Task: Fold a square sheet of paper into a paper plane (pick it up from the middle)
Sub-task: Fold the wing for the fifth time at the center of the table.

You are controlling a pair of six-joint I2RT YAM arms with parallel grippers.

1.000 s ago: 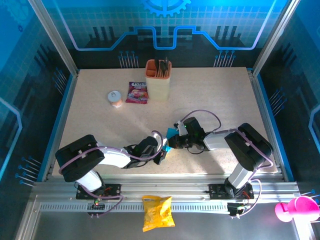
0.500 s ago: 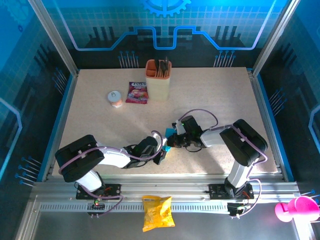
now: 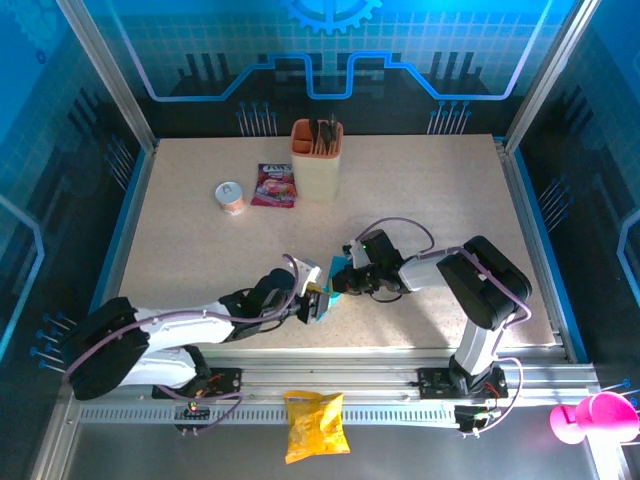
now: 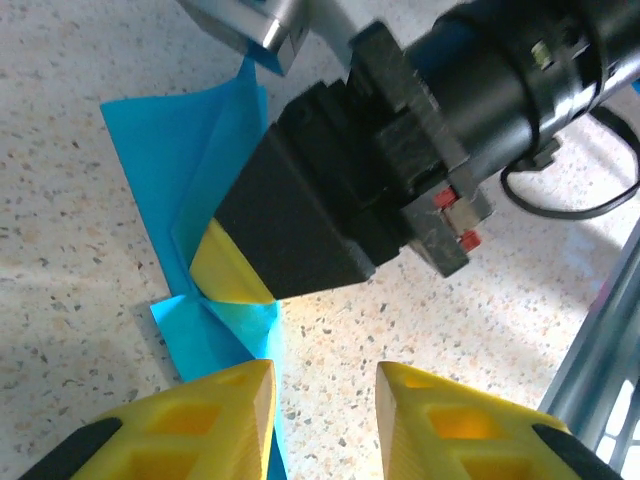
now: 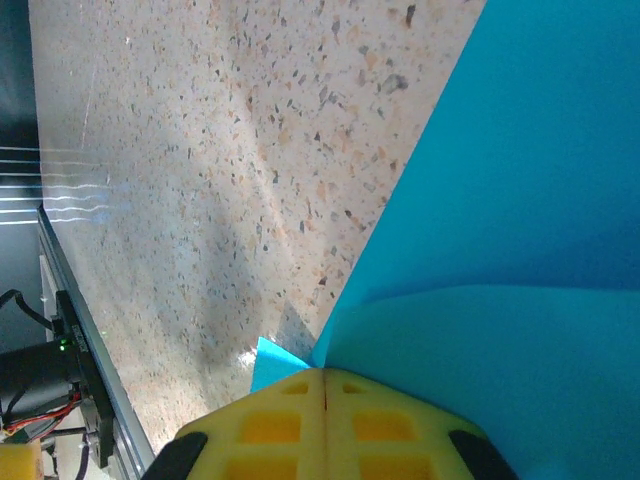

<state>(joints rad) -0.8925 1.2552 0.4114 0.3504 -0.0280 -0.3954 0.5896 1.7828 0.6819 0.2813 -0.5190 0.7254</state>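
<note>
Broadly, the table (image 3: 450, 190) has both arms reaching low over its middle, toward the near edge. The right gripper (image 3: 341, 281) has its fingers pressed together, pinching a raised fold of the square sheet of paper (image 4: 165, 170), which lies creased on the table there. The left gripper (image 4: 325, 385) sits just beside it, fingers spread, one fingertip over the sheet's near corner. By the far edge stands a beige cup (image 3: 317, 160), with a pink-purple packet (image 3: 275, 185) and a small round tub (image 3: 231, 197) to its left.
</note>
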